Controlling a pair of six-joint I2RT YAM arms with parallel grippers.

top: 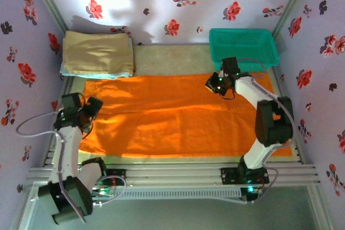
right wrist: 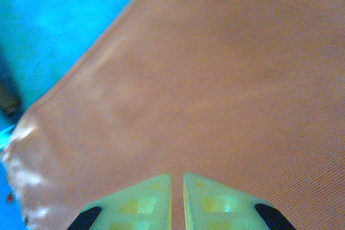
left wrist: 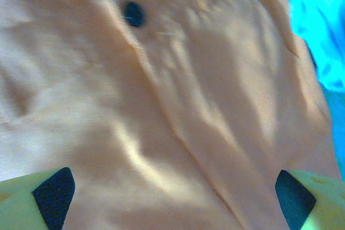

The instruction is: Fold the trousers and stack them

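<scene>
The bright orange trousers [top: 178,117] lie spread flat across the table, with a few creases. My left gripper [top: 92,106] hovers over their left edge with its jaws wide open and nothing between them. In the left wrist view its gripper [left wrist: 172,175] frames wrinkled orange cloth [left wrist: 161,79] with a small dark spot [left wrist: 133,13]. My right gripper [top: 212,84] is over the trousers' far right part. Close up, its gripper [right wrist: 177,177] has its jaws only a narrow slit apart, empty, just above smooth orange cloth [right wrist: 226,79] near the cloth's edge.
A tan folded cloth [top: 97,52] lies on a light blue one [top: 96,74] at the back left. A green basket [top: 243,47] stands at the back right, just behind the right gripper. Flowered walls close in the table on three sides. Bare tabletop [right wrist: 54,20] shows beyond the cloth's edge.
</scene>
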